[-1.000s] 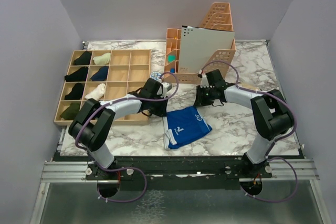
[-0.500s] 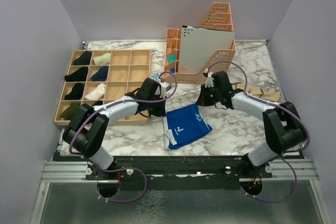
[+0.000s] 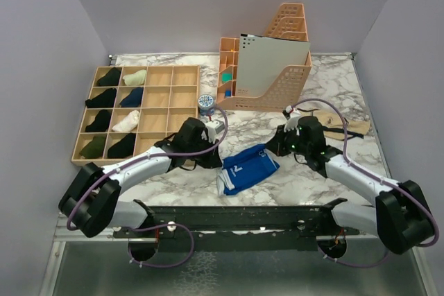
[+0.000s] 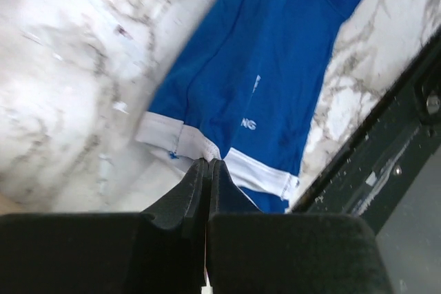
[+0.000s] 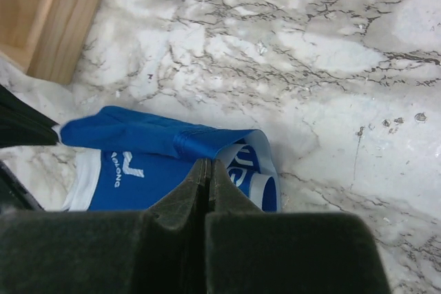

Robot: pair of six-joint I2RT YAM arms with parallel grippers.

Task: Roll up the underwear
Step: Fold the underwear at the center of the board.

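Now, underwear [image 3: 250,169]: blue, partly folded, on the marble surface [image 3: 331,91] near its front edge.
Left jaws: pinched on its white waistband [image 4: 160,130].
Right jaws: clamped on a blue fold.

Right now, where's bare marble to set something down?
Free: back-right corner between file organizer and table edge; strip between organizer and underwear. Crowded: at the underwear, left pincer and right pincer gripping it; wooden tray fills the left.

You have open marble tabletop [image 3: 298,179] right of the underwear [image 3: 248,167]. The wooden tray [image 3: 159,99] hems the left side, and the organizer [image 3: 277,91] and small jar [image 3: 205,101] block the far side.
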